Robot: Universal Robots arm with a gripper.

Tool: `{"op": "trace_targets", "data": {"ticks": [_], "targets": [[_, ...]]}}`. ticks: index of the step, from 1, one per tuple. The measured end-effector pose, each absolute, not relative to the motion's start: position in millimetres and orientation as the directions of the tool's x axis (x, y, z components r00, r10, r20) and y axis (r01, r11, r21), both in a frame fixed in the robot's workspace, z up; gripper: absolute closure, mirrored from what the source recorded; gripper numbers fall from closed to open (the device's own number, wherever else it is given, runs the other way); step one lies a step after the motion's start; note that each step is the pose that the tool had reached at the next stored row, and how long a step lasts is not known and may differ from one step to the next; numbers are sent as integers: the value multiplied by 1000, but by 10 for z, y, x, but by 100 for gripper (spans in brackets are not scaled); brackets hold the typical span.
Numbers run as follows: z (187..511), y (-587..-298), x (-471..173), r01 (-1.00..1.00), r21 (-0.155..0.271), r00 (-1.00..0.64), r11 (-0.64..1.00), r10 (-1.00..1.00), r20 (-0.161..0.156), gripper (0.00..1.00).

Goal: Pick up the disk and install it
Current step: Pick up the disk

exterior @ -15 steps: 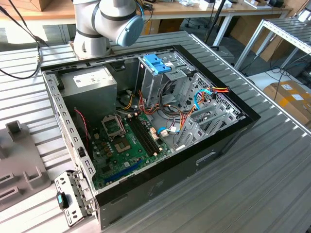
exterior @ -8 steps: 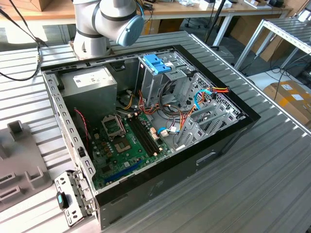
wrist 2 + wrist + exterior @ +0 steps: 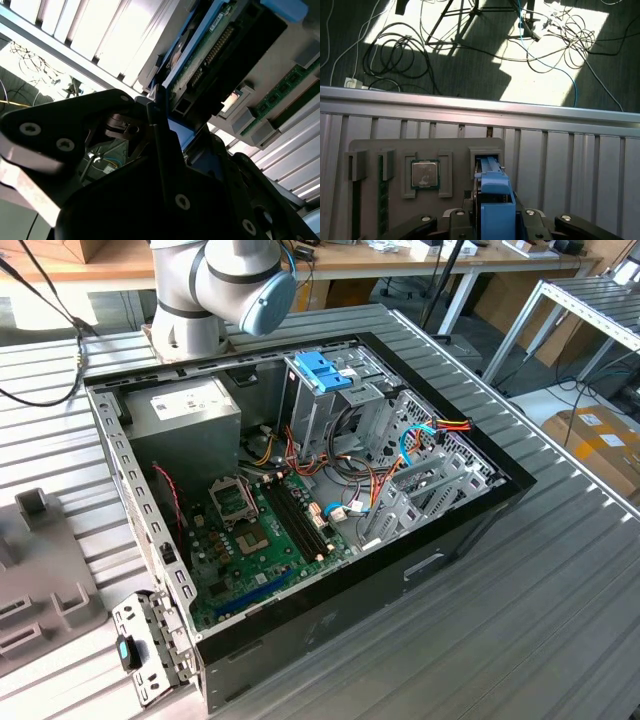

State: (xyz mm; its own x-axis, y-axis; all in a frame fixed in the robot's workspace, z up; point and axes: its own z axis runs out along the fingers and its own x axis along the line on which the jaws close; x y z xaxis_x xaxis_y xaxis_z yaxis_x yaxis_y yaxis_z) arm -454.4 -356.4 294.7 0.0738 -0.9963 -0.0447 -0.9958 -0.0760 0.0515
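The black fingers (image 3: 465, 216) of the gripper (image 3: 495, 220) squeeze the flat silver disk with blue side rails (image 3: 495, 197) from both sides. That holds it up on its edge in a slot of the grey plastic tray (image 3: 365, 150). The second wrist view shows the disk's green board (image 3: 210, 55). The exterior view shows the open black computer case (image 3: 440, 550).

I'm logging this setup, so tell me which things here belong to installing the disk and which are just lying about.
Job in hand: disk, standing in a slot of the grey holder; gripper at it; open computer case with its drive cage.
Lying about: processor chip and memory stick in the holder; floor cables.
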Motion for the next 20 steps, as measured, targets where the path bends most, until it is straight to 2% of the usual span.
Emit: {"op": "trace_targets", "data": {"ticks": [20], "targets": [[2976, -3564, -4544, -996, 51, 74, -76, -996, -45, 63]]}}
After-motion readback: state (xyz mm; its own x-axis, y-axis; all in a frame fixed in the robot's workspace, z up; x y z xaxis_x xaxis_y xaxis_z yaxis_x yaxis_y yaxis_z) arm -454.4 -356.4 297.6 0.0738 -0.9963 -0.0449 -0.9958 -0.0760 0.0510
